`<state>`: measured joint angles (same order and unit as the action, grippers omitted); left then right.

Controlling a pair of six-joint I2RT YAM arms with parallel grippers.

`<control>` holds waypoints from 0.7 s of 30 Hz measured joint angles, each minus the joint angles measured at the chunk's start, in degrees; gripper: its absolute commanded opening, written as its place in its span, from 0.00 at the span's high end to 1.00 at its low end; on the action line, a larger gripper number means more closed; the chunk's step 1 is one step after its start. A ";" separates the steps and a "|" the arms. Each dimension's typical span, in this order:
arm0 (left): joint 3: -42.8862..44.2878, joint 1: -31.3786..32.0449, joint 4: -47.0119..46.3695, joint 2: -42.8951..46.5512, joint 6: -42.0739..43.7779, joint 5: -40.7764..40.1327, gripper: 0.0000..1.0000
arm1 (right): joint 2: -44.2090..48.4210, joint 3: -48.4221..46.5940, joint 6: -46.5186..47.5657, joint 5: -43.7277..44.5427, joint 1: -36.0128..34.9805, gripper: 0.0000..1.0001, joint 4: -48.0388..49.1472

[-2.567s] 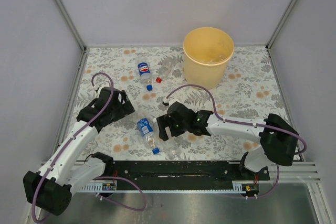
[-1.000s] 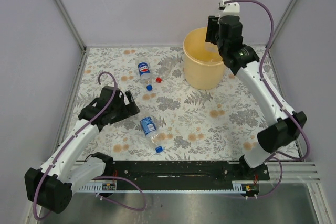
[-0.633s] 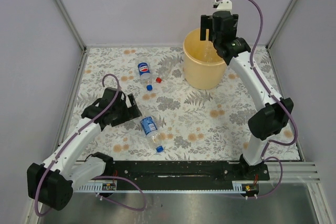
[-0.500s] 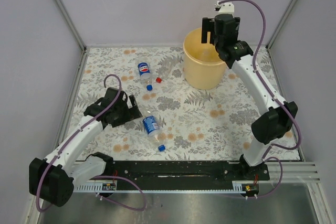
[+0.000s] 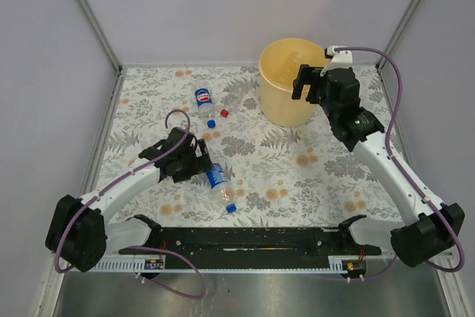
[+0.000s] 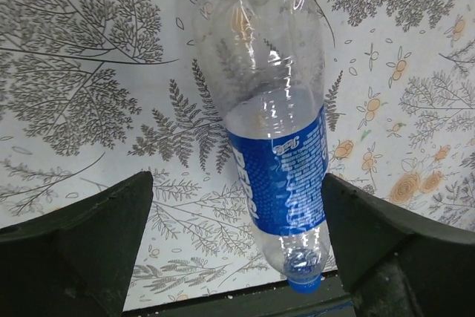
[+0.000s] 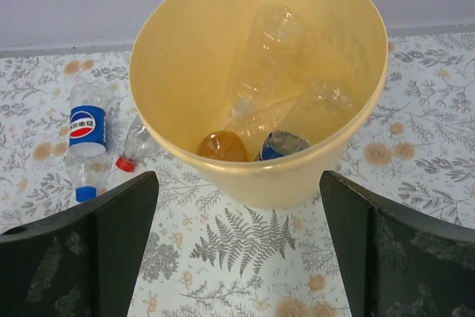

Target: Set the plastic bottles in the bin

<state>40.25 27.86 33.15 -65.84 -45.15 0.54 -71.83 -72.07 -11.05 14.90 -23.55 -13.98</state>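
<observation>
Overlapping inside bin (image 7: 289, 182), clear bottles (image 7: 271, 46) hard to count.

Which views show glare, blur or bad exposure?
Top external: even light, soft shadows, no blur. Left wrist: bottle sharp, small glints on its clear plastic; fingers dark, little detail. Right wrist: sharp; clear bottles blend into the yellow wall of the bin.

Overhead and right-wrist views both show the bin (image 5: 286, 111).
</observation>
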 measured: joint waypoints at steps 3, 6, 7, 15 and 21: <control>-1.29 1.11 -3.30 -3.04 -0.74 1.07 0.09 | 2.36 3.98 -0.37 0.02 -0.09 0.00 0.90; -1.53 2.16 -5.68 -6.45 -1.53 2.34 0.18 | 2.78 6.62 -0.81 0.00 -0.09 0.01 1.18; -1.53 2.43 -6.47 -7.26 -1.81 2.62 0.23 | 2.93 7.54 -0.94 0.00 -0.09 0.01 1.20; -1.53 3.32 -8.87 -8.02 -3.34 3.41 0.57 | 4.94 12.04 -1.86 0.02 -0.09 0.01 0.79; 0.76 3.32 -6.45 -7.04 -2.75 3.10 0.66 | 9.03 13.88 -2.32 -0.04 -0.09 0.01 0.46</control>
<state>41.01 31.18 26.70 -72.88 -47.90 3.64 -62.81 -58.19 -13.37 14.85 -23.64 -13.52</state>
